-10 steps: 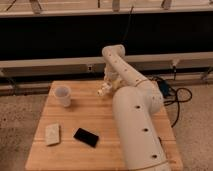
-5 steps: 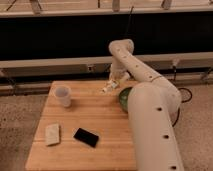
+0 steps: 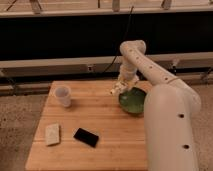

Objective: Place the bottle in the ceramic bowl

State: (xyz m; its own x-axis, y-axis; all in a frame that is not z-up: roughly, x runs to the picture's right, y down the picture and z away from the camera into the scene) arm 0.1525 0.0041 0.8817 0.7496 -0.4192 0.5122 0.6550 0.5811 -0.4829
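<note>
A dim room with a long dark wall panel and pale rails fills the upper half of the frame. Below it sits a wooden bench (image 3: 100,117) on a speckled floor.

The robot's thick white arm rises from the lower right and bends back toward the middle. Its claw (image 3: 119,89) hangs just right of centre, close above the bench. The claw is opening around the bottle (image 3: 116,90), a small pale thing that shows only as a whitish patch at the claw's tip. It is just beside the upper left rim of the ceramic bowl (image 3: 132,100), not yet over the hollow. The bowl is glossy green and shallow, and the arm hides its right edge.

At the left stands a translucent white cup (image 3: 62,96). In the lower left lie a flat pale block (image 3: 52,134) and a black phone (image 3: 86,137).

The bottle looks light and thin-walled, likely smooth plastic that could slip or squash. A grip across its body seems best. The bowl is hard and breakable, so a low release suits it.
</note>
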